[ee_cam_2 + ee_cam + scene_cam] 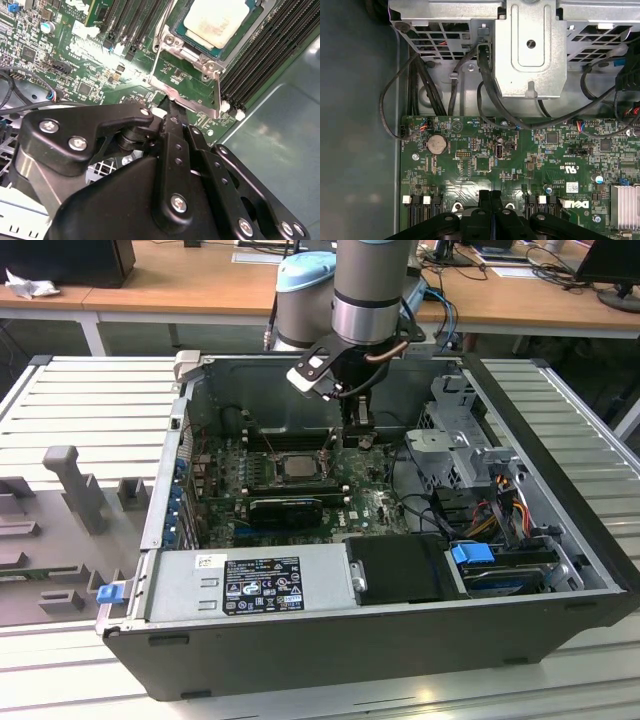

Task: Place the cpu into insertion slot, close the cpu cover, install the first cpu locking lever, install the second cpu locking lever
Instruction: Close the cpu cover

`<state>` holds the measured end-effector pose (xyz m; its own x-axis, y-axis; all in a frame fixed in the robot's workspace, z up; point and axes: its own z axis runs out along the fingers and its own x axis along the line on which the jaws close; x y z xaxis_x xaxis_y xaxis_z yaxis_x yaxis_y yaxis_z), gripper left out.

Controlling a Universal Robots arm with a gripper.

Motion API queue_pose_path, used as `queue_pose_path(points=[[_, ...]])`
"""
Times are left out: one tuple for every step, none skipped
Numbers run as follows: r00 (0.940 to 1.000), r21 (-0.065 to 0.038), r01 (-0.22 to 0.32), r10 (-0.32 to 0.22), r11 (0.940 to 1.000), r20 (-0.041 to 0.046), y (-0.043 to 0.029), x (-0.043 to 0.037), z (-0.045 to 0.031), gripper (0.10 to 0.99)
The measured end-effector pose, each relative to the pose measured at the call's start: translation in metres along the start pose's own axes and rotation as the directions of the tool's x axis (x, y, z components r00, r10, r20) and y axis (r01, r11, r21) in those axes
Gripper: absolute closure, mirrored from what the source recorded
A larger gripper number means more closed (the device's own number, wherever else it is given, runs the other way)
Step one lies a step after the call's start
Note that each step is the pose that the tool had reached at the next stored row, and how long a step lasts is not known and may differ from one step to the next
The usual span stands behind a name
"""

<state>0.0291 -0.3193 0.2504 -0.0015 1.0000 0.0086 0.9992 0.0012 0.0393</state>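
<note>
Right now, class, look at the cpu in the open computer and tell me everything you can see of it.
The cpu is a small, thin square chip with a pale beige-silver face of dull metal, slightly mottled. It lies flat, face up, on the green circuit board. The silver cpu cover frames it, and the edges of its window appear to lap over the chip's rim. The end effector is apart from it, beside the frame's corner.

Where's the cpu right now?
The cpu lies seated mid-motherboard, flanked by the black memory slots, just to the exterior view's left of the gripper.
</note>
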Motion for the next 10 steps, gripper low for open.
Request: queue_pose_path(points=[[1.0000, 0.000, 0.000, 0.000, 1.0000, 0.0000, -0.0020, 0.0000, -0.0001, 0.980], [1.0000, 0.000, 0.000, 0.000, 1.0000, -0.0002, -0.0056, 0.0000, -0.0002, 0.980], [1.0000, 0.000, 0.000, 0.000, 1.0000, -0.0003, -0.0091, 0.0000, -0.0004, 0.980], [1.0000, 0.000, 0.000, 0.000, 1.0000, -0.0003, -0.0118, 0.0000, -0.0005, 0.980], [1.0000, 0.000, 0.000, 0.000, 1.0000, -0.0004, -0.0136, 0.0000, -0.0005, 0.980], [1.0000, 0.000, 0.000, 0.000, 1.0000, -0.0004, -0.0148, 0.0000, -0.0005, 0.980], [1.0000, 0.000, 0.000, 0.000, 1.0000, -0.0004, -0.0159, 0.0000, -0.0005, 0.980], [1.0000, 0.000, 0.000, 0.000, 1.0000, -0.0004, -0.0167, 0.0000, -0.0005, 0.980], [1.0000, 0.000, 0.000, 0.000, 1.0000, -0.0007, -0.0187, 0.0001, 0.0000, 0.980], [1.0000, 0.000, 0.000, 0.000, 1.0000, -0.0006, -0.0213, 0.0002, 0.0007, 0.980]])
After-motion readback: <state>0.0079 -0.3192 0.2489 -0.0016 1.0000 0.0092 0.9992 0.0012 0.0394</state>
